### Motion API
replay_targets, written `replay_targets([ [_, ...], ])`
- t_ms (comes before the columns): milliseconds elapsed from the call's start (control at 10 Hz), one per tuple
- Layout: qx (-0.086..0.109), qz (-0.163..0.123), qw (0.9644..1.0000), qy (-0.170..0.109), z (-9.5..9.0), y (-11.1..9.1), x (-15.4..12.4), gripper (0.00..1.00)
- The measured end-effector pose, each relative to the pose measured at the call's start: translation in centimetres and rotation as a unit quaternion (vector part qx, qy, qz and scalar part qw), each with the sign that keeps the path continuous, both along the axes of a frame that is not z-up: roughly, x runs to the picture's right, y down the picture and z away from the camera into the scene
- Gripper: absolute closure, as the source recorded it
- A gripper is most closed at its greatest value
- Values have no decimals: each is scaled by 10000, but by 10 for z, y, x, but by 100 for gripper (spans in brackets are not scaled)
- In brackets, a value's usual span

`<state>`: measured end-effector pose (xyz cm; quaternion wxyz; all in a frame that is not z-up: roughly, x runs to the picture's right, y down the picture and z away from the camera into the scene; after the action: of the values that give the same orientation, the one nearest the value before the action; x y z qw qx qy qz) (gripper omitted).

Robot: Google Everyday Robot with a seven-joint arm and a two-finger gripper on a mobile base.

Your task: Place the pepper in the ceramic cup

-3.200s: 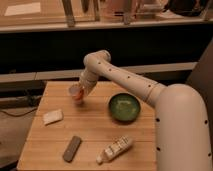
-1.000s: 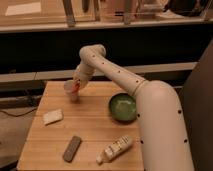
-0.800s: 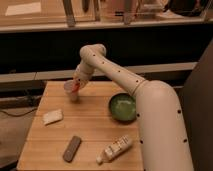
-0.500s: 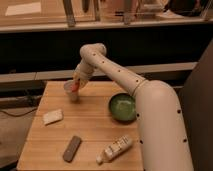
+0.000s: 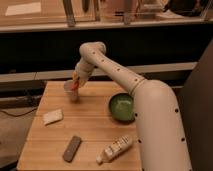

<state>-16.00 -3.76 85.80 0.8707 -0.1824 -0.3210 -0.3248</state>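
- While clamped shut on the pepper [image 5: 75, 86], centre the claw [image 5: 76, 81] over the ceramic cup [image 5: 70, 93] just beneath.
- Lower into the rim before letting go.

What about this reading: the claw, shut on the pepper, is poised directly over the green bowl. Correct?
One detail is wrong. The camera view shows the claw, shut on the pepper, poised directly over the ceramic cup, not the green bowl, which sits apart to the right of the cup.
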Motion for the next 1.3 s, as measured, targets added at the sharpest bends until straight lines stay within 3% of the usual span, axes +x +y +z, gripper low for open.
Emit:
replay_targets([
  [300, -8, -8, 10000, -15, 0, 0, -2, 98],
  [700, -14, -10, 10000, -32, 0, -1, -4, 82],
  [900, -14, -20, 10000, -42, 0, -2, -6, 79],
  [1200, -16, -35, 10000, -59, -1, -1, -8, 55],
  [1300, -17, -34, 10000, -62, -1, -2, -8, 51],
])
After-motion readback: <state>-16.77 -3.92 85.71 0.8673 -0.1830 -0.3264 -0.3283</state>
